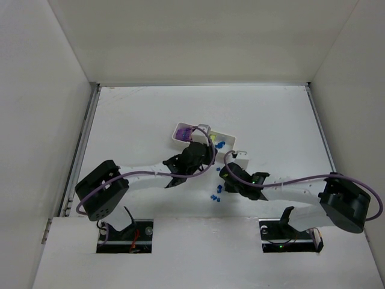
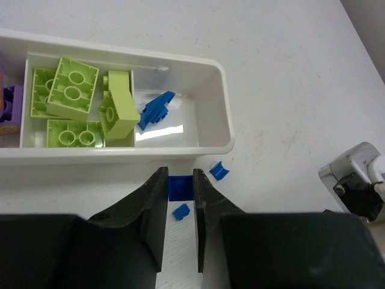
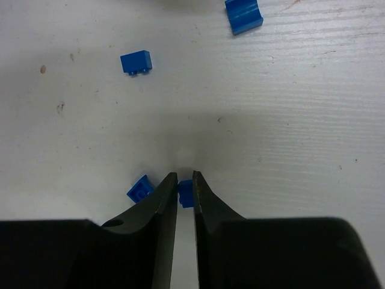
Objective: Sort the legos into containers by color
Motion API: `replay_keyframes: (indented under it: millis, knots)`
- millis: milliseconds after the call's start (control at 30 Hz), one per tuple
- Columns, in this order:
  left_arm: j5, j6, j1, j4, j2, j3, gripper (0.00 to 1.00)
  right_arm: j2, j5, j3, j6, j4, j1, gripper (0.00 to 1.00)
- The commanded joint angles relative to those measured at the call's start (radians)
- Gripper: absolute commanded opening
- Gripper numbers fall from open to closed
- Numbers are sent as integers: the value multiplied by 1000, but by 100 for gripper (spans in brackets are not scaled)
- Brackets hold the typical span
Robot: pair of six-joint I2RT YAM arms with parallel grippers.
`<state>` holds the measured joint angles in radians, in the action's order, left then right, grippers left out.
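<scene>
The white tray (image 2: 224, 114) lies ahead of my left gripper (image 2: 180, 178). Its middle compartment holds several yellow-green bricks (image 2: 72, 90), its right one a blue piece (image 2: 155, 110), and a purple brick (image 2: 12, 99) shows at its left end. My left gripper is shut on a small square blue piece (image 2: 180, 188) just in front of the tray's near wall. My right gripper (image 3: 185, 178) is low over the table, shut on a tiny blue piece (image 3: 186, 194). In the top view the tray (image 1: 180, 139) sits mid-table, with the left gripper (image 1: 203, 158) at its near side and the right gripper (image 1: 227, 174) beside it.
Loose blue pieces lie on the table: two near the left fingers (image 2: 218, 170) (image 2: 180, 211), several around the right gripper (image 3: 136, 62) (image 3: 243, 15) (image 3: 139, 189), and a cluster in the top view (image 1: 215, 195). White walls enclose the table.
</scene>
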<state>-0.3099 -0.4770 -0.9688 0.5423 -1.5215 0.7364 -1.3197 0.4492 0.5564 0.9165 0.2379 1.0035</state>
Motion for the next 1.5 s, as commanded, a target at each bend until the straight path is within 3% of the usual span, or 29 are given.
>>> replay_keyframes:
  millis: [0,500,667,800,933,1233,1300,1467]
  knots:
    - [32,-9,8,61,-28,75,13,39,25,-15,18,3,25,19]
    - [89,0,22,38,-305,314,15,270,49,-46,-42,3,-16,18]
    - [39,2,38,38,-310,330,31,301,14,-30,-100,-28,-88,19]
    - [35,-8,66,53,-223,279,38,268,-7,17,-166,-89,-160,19]
    - [34,-12,69,56,-109,172,37,188,-52,89,-235,-182,-246,19]
    - [-109,-25,-103,16,38,-71,32,-39,-89,253,-334,-324,-351,20]
    - [-118,-28,-129,13,21,-77,33,-73,-87,286,-337,-327,-358,23]
    - [-123,-37,-152,18,-58,-51,36,-82,-72,297,-340,-322,-371,48]
